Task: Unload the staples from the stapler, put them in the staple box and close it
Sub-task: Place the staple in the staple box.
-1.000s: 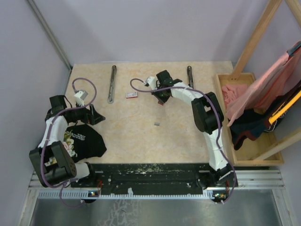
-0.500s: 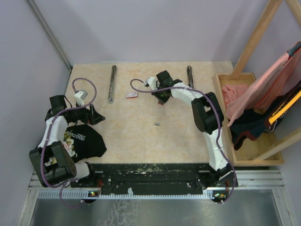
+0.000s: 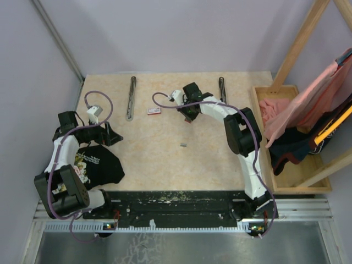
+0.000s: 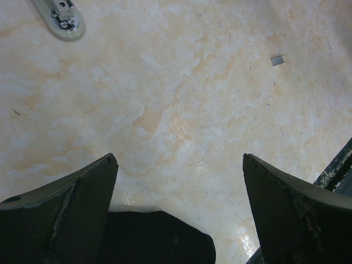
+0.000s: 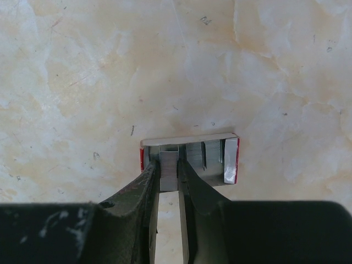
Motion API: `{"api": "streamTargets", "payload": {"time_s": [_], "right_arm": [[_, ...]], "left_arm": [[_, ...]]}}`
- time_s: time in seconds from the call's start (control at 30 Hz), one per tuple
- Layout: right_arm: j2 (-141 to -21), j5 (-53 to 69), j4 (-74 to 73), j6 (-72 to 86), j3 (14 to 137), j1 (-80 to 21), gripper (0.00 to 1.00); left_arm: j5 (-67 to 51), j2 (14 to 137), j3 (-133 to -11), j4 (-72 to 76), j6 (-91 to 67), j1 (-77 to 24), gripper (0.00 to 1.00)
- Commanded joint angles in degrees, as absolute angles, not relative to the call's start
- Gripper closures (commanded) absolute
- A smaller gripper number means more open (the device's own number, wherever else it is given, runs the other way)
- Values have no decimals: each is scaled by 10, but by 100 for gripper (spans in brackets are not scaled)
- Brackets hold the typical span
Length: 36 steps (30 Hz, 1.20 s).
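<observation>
My right gripper (image 5: 169, 164) is shut on a short grey strip of staples (image 5: 168, 177). In the right wrist view the strip overlaps an open red-and-white box (image 5: 231, 160) that holds more staples (image 5: 212, 157). From above, this gripper (image 3: 188, 116) is right over the box (image 3: 154, 110); I cannot tell if the strip touches it. Another tiny strip (image 3: 183, 145) lies loose mid-table and also shows in the left wrist view (image 4: 278, 60). The long grey stapler (image 3: 131, 98) lies at the far left, its tip (image 4: 63, 16) in the left wrist view. My left gripper (image 3: 113, 135) (image 4: 179, 159) is open and empty.
A second long grey bar (image 3: 222, 89) lies at the far right of the table. A black cloth (image 3: 96, 165) lies under the left arm and shows between the left fingers (image 4: 159, 236). A wooden tray with clothes (image 3: 286, 137) stands beside the table's right edge.
</observation>
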State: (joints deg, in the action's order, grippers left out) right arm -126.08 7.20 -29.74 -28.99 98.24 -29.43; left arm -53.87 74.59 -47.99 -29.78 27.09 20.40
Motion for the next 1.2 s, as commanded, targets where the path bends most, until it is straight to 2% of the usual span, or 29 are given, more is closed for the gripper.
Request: {"api": "streamTargets", "payload": {"time_s": [0.0, 0.53, 0.93, 1.17], "right_arm": [[-1231, 69, -301, -299, 985, -291, 81], [-1211, 77, -316, -292, 1013, -291, 71], [-1164, 100, -329, -280, 1024, -291, 67], [-1176, 113, -321, -279, 1003, -291, 57]], "left_arm": [[-553, 748, -496, -303, 282, 208, 0], [-552, 747, -496, -302, 282, 208, 0], [-552, 747, -496, -302, 282, 208, 0], [-551, 745, -496, -303, 282, 209, 0]]}}
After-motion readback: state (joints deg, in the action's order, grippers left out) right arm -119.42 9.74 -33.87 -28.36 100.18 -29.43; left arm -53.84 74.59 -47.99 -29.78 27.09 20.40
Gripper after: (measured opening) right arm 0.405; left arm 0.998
